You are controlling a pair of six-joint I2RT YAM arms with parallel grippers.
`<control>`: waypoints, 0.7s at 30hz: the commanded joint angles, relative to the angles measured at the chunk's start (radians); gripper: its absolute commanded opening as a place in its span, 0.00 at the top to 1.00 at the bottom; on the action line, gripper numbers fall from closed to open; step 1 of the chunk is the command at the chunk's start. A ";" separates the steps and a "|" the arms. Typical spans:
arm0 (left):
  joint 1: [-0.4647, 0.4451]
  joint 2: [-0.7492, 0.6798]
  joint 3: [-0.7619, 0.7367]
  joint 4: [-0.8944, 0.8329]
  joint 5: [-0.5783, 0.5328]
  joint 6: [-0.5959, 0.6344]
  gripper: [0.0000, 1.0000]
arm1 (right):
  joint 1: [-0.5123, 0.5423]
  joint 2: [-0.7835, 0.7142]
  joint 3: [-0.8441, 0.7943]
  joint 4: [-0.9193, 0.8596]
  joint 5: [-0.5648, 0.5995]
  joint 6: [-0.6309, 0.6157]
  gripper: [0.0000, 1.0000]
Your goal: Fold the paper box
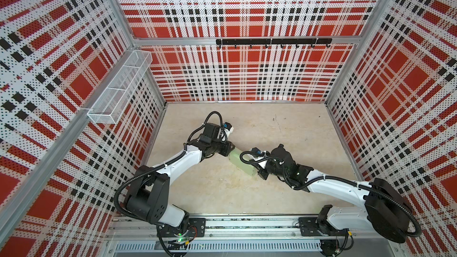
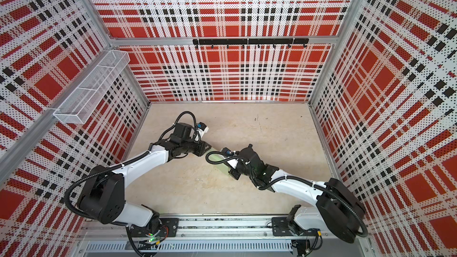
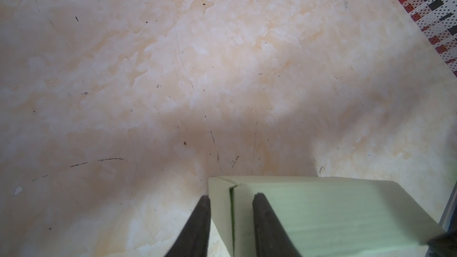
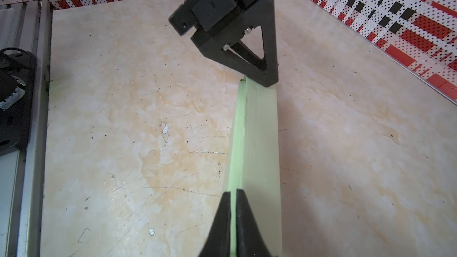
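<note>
Nearest me, my right gripper (image 4: 233, 192) is pinched tight on a thin edge of the paper box (image 4: 261, 144), which sits mid-tabletop (image 1: 284, 132), while farther off my left gripper (image 3: 231, 197), part-way closed, clasps its other end.

Folded mint-green paper box (image 1: 235, 158) (long, narrow) sits diagonally.

You're working in a robot lab cell: plaid pegboard walls (image 1: 247, 8) enclose the table (image 1: 235, 194), basket (image 1: 118, 87) and hook bar (image 1: 272, 41) above it, rail (image 1: 247, 226) along its near edge.
</note>
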 commanded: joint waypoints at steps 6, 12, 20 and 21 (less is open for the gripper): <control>-0.011 0.019 -0.019 -0.039 -0.024 0.013 0.67 | -0.001 0.046 -0.066 0.102 -0.007 0.024 0.94; -0.009 0.017 -0.017 -0.040 -0.026 0.013 0.67 | -0.001 0.075 -0.092 0.126 -0.004 0.038 0.95; -0.013 0.015 -0.016 -0.042 -0.024 0.016 0.67 | -0.012 0.096 -0.123 0.172 -0.001 0.060 0.95; -0.014 0.013 -0.014 -0.043 -0.023 0.016 0.67 | -0.015 0.095 -0.126 0.175 -0.004 0.062 0.95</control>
